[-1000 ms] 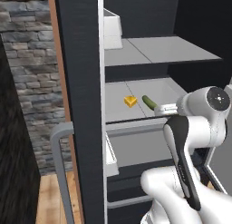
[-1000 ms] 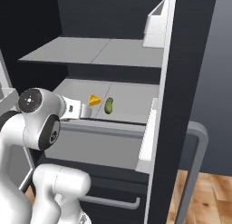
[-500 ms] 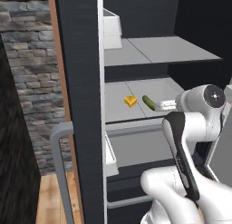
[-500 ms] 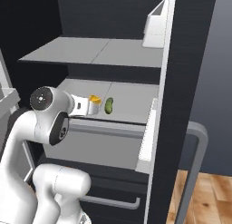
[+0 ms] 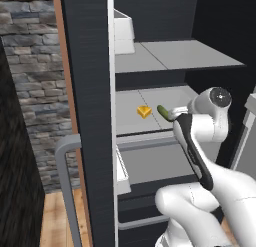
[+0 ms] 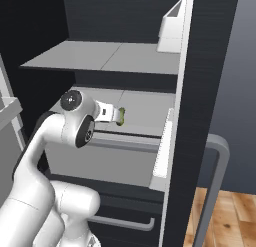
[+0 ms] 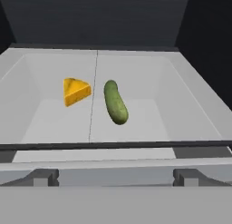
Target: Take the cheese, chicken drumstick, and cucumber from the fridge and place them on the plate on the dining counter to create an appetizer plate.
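The gripper (image 6: pixel 116 114) is open and holds nothing. In the right base view it points into the fridge (image 6: pixel 205 66), just in front of the middle shelf (image 7: pixel 149 82), at the near edge of this shelf.

The cucumber (image 7: pixel 115 102) lies straight ahead of the gripper, close to it, a little to the right of the centre line in the hand view. Its long axis runs from near to far, almost along the direction of the reach, with the near end turned slightly to the right. So I judge the fingers must close across its short width, from left and right, and the hand needs only to go forward and a little down.

The cheese (image 7: pixel 75 91) lies just beside the cucumber, on its left, not touching it, at about the same depth on the shelf. It is a bit farther from the line of the gripper, so the cucumber seems the nearer target. In the left base view the cheese (image 5: pixel 144 111) is on the left and the cucumber (image 5: pixel 165 112) next to the hand.

I cannot find the chicken drumstick on this shelf.
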You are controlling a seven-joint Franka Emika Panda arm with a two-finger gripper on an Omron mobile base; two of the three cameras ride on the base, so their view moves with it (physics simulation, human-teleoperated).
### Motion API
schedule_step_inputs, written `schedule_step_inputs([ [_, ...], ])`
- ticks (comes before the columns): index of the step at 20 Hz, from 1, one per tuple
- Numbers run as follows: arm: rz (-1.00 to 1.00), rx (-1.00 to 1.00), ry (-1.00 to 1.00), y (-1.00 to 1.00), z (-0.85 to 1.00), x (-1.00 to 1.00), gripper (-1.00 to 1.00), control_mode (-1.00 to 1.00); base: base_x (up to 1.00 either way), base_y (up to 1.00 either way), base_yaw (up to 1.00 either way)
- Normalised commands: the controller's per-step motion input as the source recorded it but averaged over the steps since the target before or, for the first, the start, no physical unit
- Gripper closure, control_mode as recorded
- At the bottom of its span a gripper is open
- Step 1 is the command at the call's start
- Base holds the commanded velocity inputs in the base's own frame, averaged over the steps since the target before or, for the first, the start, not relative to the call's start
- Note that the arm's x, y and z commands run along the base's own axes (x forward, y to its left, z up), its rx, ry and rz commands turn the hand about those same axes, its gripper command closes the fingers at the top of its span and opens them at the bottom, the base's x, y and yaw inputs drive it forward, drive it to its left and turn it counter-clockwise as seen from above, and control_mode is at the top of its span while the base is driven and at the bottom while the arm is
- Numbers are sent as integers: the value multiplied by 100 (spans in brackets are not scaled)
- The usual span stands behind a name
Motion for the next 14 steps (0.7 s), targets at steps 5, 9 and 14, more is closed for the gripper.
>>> schedule_step_inputs([
  [5, 4, 0, 1, 0, -44, 52, -100, -100, 0, 0, 0],
  [9, 10, 0, -6, 0, -49, 39, -100, -100, 0, 0, 0],
  [14, 9, 0, -3, 0, -27, 52, -100, -100, 0, 0, 0],
])
